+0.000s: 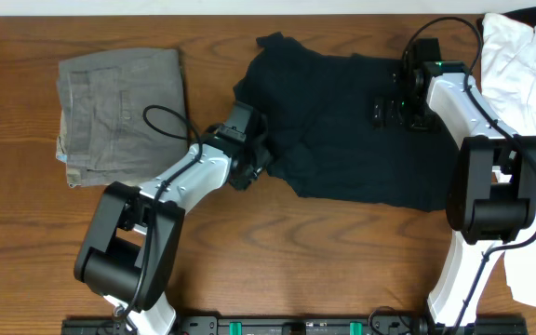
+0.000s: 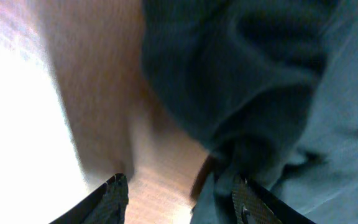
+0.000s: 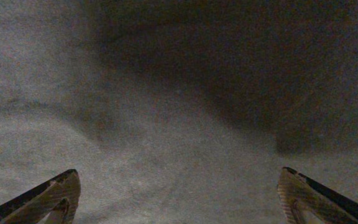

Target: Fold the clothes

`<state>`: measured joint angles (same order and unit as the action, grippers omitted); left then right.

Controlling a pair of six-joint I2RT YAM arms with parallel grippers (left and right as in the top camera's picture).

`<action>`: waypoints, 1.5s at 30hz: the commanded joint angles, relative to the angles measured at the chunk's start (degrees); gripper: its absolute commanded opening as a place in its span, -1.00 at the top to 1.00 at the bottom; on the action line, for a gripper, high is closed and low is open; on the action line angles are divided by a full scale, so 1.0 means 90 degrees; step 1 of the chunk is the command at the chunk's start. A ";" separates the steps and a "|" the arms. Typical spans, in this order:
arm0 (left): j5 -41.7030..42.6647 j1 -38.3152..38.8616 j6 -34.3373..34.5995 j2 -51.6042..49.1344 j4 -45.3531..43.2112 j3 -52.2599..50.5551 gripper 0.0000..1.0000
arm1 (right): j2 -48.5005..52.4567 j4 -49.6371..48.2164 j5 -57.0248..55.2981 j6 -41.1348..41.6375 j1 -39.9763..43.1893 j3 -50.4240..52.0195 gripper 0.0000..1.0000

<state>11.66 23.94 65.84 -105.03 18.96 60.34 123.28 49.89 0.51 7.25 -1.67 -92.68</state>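
Shirt (image 1: 352, 130): dark, soft knit, rumpled on the grained wooden table (image 1: 296, 251).
Left gripper (image 2: 179, 199): jaws apart beside a bunched fold.
Right gripper (image 3: 179, 186): jaws wide apart over flat cloth.

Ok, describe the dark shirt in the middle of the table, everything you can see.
The dark navy shirt looks like soft knit fabric. It lies spread mostly flat on the wooden table, one sleeve toward the far edge, its left side bunched. The left gripper is open at that bunched edge; the right gripper is open over its upper right part.
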 commanded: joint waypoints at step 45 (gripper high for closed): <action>-0.0738 -0.0151 -0.0194 -0.0505 -0.0398 -0.0027 0.17 | -0.0019 0.0000 0.0044 0.0097 0.0029 -0.0107 -0.98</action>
<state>6.46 22.39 66.85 -106.91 14.81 60.40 123.28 49.89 0.51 7.27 -1.67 -92.68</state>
